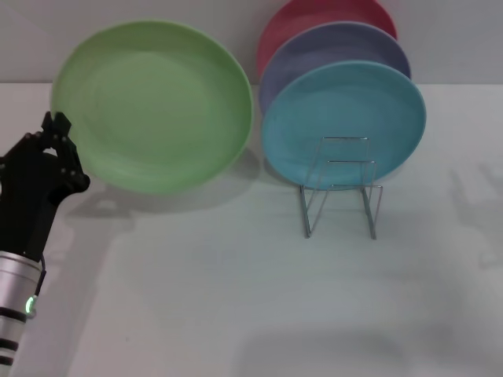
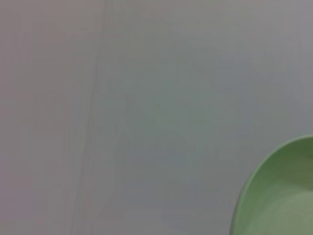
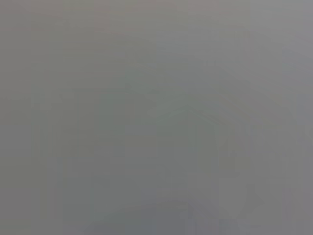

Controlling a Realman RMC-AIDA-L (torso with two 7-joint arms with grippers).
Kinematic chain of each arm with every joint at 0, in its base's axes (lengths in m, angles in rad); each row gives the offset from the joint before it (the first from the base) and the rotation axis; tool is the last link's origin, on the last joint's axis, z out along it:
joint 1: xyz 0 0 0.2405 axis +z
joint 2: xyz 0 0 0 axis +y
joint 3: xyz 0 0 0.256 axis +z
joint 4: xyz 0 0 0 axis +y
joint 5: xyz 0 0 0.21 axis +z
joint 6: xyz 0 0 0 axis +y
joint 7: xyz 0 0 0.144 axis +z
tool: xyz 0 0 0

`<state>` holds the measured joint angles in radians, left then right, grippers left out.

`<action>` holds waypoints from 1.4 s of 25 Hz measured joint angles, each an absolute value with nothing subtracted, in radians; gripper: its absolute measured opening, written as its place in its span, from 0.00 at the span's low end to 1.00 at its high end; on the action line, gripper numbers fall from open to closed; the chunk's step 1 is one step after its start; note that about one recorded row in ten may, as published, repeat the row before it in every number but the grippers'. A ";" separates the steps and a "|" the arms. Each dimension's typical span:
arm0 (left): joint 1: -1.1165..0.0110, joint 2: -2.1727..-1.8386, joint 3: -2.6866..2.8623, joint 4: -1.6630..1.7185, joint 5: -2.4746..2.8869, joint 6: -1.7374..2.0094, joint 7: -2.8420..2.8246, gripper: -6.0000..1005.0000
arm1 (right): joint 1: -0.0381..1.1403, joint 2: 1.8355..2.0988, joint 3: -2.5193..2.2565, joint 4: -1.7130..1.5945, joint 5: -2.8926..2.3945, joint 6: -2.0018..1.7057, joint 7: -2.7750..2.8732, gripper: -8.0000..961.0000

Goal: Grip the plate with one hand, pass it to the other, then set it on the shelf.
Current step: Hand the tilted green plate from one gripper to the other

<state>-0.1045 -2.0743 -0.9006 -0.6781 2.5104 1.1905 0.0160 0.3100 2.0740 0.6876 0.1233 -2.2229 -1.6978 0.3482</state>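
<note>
The light green plate [image 1: 153, 106] is raised off the white table at the back left and tilted toward me, with its shadow on the table below. My left gripper [image 1: 69, 153] is shut on the plate's left rim, its black wrist and silver arm running down to the lower left corner. A curved piece of the plate [image 2: 283, 196] fills one corner of the left wrist view. The wire shelf [image 1: 339, 196] stands to the right of the plate. The right gripper is out of view, and the right wrist view shows only blank grey.
A turquoise plate [image 1: 343, 122] leans upright in the shelf, with a lavender plate [image 1: 338, 47] and a red plate [image 1: 314, 20] behind it. A grey wall runs close behind the plates. Bare white table [image 1: 236, 298] lies in front.
</note>
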 joint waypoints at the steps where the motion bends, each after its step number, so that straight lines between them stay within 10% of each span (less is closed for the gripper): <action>1: -0.104 -2.074 -0.898 -0.676 2.510 1.191 0.016 0.04 | 0.308 2.076 0.677 0.125 -2.223 -1.700 0.348 0.56; 35: -0.009 -2.076 -0.633 -0.839 2.180 1.211 0.560 0.04 | 0.398 2.082 0.367 0.473 -2.223 -1.307 0.183 0.55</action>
